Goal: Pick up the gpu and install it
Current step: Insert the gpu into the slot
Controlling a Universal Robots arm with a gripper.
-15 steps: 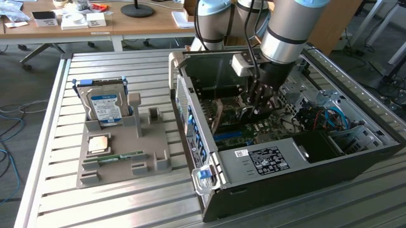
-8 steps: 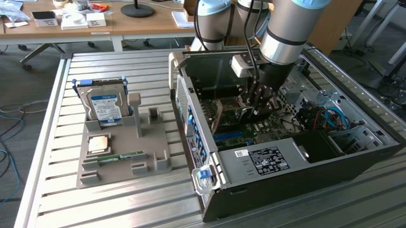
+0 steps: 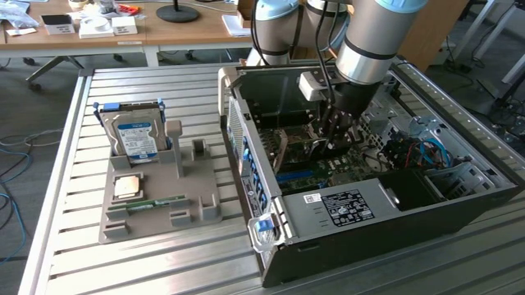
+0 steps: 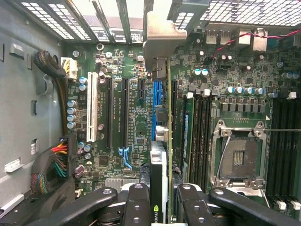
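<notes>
Slatted metal table (image 3: pixel 164 270). Two items rest directly on it. Toward the exterior view's left, a grey moulded holder (image 3: pixel 193 184) lies flat on the slats, carrying an upright hard drive (image 3: pixel 135 138), a small square chip (image 3: pixel 126 186) and a narrow green memory stick (image 3: pixel 147 204). Toward the exterior view's right, an open computer case (image 3: pixel 394 236) lies on its side, open face upward. Holder and case sit near each other, not touching, with bare slats between.

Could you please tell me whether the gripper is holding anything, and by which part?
Yes: the gripper holds the gpu, its fingers pinching the card's two flat faces at the upper edge, toward the end away from the metal bracket.
</notes>
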